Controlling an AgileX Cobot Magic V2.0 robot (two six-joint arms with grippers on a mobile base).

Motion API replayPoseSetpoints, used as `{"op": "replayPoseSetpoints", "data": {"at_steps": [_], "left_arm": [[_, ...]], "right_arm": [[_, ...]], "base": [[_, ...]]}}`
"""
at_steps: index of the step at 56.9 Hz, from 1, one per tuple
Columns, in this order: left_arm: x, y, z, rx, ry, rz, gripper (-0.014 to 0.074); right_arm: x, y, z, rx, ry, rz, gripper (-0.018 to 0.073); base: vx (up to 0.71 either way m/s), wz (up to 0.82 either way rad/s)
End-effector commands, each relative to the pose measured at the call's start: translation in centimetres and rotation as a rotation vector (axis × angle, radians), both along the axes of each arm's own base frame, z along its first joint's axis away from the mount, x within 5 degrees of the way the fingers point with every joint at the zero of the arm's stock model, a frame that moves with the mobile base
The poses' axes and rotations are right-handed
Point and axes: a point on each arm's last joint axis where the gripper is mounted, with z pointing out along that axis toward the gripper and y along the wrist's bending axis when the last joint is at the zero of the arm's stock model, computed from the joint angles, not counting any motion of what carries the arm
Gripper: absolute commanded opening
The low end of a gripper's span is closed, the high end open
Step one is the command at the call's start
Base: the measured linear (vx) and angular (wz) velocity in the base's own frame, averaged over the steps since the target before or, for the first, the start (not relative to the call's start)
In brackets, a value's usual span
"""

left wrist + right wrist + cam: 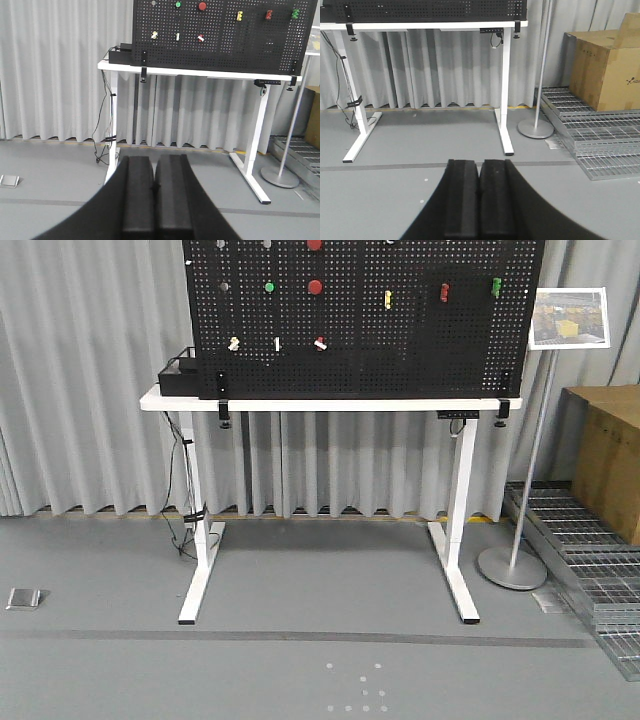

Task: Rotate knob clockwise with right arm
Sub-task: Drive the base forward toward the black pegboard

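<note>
A black pegboard (400, 340) stands upright on a white table (300, 403) across the room. It carries small fittings: red round knobs (315, 286), a green round one (269, 286), and yellow, red, green and white pieces. I cannot tell which one is the task's knob. The board also shows in the left wrist view (225, 45); only its lower edge shows in the right wrist view (420, 10). My left gripper (154, 159) is shut and empty, far from the board. My right gripper (480, 162) is shut and empty, low over the grey floor.
A black box (178, 375) sits on the table's left end, with cables hanging down the leg. A sign stand (530, 470) with a round base stands right of the table. A cardboard box (610, 455) sits on metal grates (590, 560) at the right.
</note>
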Motion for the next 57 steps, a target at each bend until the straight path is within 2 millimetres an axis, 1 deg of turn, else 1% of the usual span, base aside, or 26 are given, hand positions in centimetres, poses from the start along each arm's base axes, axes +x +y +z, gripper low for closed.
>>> {"op": "replayPoseSetpoints", "data": {"at_steps": [1,27,41,57], "left_arm": [[0.01,0.10,0.29,-0.020,-0.068,0.011,-0.0006],[0.01,0.10,0.29,-0.020,-0.068,0.011,-0.0006],[0.01,0.10,0.29,-0.020,-0.068,0.011,-0.0006],[0.01,0.10,0.29,-0.020,-0.068,0.011,-0.0006]], "right_arm": [[0.03,-0.05,0.68,-0.026,-0.092,-0.006,-0.0009],[0.03,-0.05,0.68,-0.026,-0.092,-0.006,-0.0009],[0.03,-0.05,0.68,-0.026,-0.092,-0.006,-0.0009],[0.03,-0.05,0.67,-0.026,-0.092,-0.006,-0.0009]], "base": [[0.02,0.00],[0.12,0.01],[0.28,0.05],[0.38,-0.09]]}}
